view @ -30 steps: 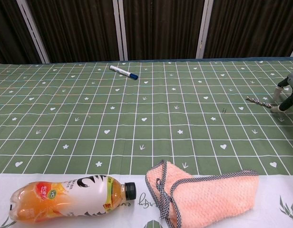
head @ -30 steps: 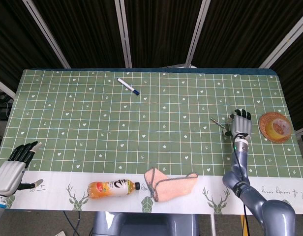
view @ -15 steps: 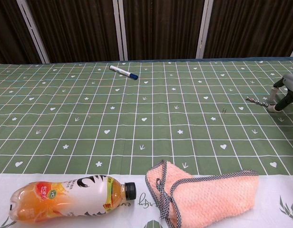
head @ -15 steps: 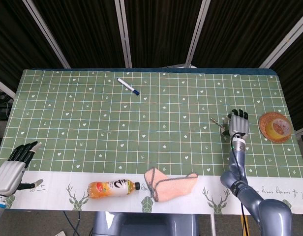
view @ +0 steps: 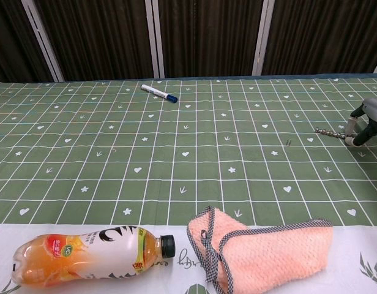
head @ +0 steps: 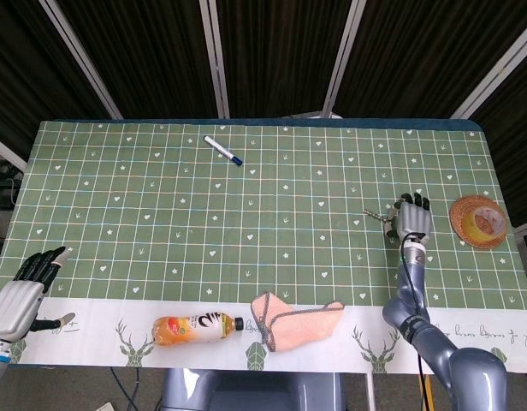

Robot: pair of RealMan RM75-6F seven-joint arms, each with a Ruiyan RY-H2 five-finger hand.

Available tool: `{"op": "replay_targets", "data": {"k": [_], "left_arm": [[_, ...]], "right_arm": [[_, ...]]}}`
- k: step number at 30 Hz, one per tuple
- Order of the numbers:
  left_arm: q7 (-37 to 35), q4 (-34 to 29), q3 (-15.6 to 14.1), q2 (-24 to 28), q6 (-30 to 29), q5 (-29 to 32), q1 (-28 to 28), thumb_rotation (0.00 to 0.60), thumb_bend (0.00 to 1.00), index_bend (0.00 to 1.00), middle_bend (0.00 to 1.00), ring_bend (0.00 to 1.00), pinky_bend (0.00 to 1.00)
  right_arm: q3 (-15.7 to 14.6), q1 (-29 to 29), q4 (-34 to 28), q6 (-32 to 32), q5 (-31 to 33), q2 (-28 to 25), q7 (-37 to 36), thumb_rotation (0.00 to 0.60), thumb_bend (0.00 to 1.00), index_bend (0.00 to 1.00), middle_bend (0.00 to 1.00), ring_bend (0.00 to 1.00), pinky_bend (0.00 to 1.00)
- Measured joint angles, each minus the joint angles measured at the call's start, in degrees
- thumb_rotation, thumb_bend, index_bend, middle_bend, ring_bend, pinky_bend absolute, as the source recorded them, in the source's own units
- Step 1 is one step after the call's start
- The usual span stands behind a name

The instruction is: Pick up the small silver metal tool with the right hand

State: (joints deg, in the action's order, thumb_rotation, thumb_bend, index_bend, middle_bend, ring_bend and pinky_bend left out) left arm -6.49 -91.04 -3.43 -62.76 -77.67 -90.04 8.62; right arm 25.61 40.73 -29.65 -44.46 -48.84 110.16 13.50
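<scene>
The right hand [head: 412, 221] stood at about 3 o'clock on the table [head: 246, 214], palm down and fingers [head: 415, 202] pointing toward 12 o'clock, its grey forearm running back toward the 5 o'clock edge. In the chest view the same hand [view: 366, 119] showed at the far right border, its fingers curled down and pinching one end of the small silver metal tool [view: 328, 131]. The tool [head: 376, 216] stuck out from the hand toward 9 o'clock, a thin rod lying roughly level just over the green checked cloth; whether it touched the cloth could not be told.

The left hand [head: 26, 287] rested at about 8 o'clock by the near left corner, its fingers [head: 43, 261] slightly spread, extended toward 1 o'clock and holding nothing.

At 3 o'clock beyond the right hand sat a small woven basket [head: 478, 222] holding something pale yellow that was too small to identify. On the white border at 6 o'clock lay an orange drink bottle [view: 84, 253] on its side, black cap toward 3 o'clock, with liquid inside. Just beside it at 5 o'clock lay a folded pink cloth [view: 262, 252] with a dark checked trim. A white marker with a blue cap [head: 222, 150] lay near 12 o'clock.
</scene>
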Motion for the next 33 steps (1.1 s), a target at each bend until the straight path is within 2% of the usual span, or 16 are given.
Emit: {"op": "replay_targets", "data": {"k": [3, 12, 24, 28, 33], "left_arm": [[-0.1, 0.0, 0.0, 0.0, 0.0, 0.0, 0.0, 0.6, 0.0, 0.0, 0.0, 0.0, 0.0], [-0.7, -0.2, 0.0, 0.2, 0.1, 0.1, 0.0, 0.6, 0.0, 0.0, 0.0, 0.0, 0.0], [-0.7, -0.5, -0.2, 0.4, -0.1, -0.6, 0.0, 0.6, 0.0, 0.0, 0.0, 0.0, 0.0], [-0.6, -0.3, -0.2, 0.3, -0.3, -0.8, 0.0, 0.6, 0.0, 0.0, 0.0, 0.0, 0.0], [-0.8, -0.3, -0.3, 0.3, -0.5, -1.1, 0.0, 0.6, 0.01, 0.0, 0.0, 0.0, 0.0]], "right_arm": [[0.0, -0.1, -0.4, -0.2, -0.2, -0.1, 0.0, 0.6, 0.34, 0.57, 0.16, 0.0, 0.0], [-0.4, -0.4, -2.4, -1.8, -1.6, -1.3, 0.0, 0.6, 0.35, 0.59, 0.17, 0.0, 0.0], [-3.4, -2.3, -14.5, -7.4, -7.9, -7.6, -0.6, 0.6, 0.35, 0.6, 0.17, 0.0, 0.0], [-5.2, -2.9, -19.9, -10.7, -11.6, -10.5, 0.2, 0.6, 0.35, 0.6, 0.17, 0.0, 0.0], [-9.1, -3.5, -22.3, -14.6, -18.5, -12.9, 1.7, 0.6, 0.35, 0.6, 0.17, 0.0, 0.0]]}}
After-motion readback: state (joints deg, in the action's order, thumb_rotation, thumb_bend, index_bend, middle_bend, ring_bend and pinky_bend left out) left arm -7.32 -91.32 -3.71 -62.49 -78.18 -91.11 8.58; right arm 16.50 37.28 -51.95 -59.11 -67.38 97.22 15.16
